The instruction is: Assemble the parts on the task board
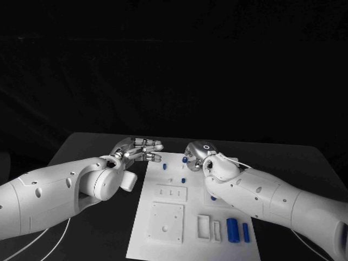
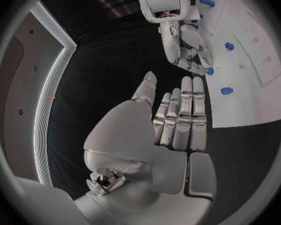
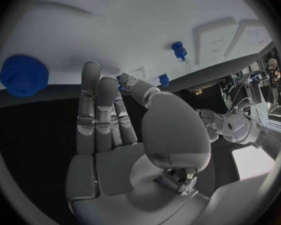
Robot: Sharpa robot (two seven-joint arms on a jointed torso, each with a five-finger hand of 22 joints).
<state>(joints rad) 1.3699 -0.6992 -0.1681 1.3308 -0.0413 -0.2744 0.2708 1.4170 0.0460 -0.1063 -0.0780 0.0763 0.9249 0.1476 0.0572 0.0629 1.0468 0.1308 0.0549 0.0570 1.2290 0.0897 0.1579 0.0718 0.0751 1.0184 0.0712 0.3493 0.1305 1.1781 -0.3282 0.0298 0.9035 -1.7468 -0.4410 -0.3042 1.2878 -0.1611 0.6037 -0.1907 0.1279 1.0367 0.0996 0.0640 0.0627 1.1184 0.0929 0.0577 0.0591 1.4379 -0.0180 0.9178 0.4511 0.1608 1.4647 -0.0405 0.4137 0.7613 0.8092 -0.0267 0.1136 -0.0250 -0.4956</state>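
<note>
On the black counter [image 1: 95,142], the white board [image 1: 191,228] runs from the near edge toward the far edge, with two blue pegs [image 1: 237,230] near its near right corner. Farther back, the left hand [image 1: 140,149] hovers part open and empty, and the right hand [image 1: 195,154] is down at table height, nearly shut.

The white rectangular task board [image 1: 168,217] ran off the head view's bottom edge. The right arm hid part of a small blue part [image 1: 213,198]. The silver right hand [image 1: 199,154] covered the board's far corner.
</note>
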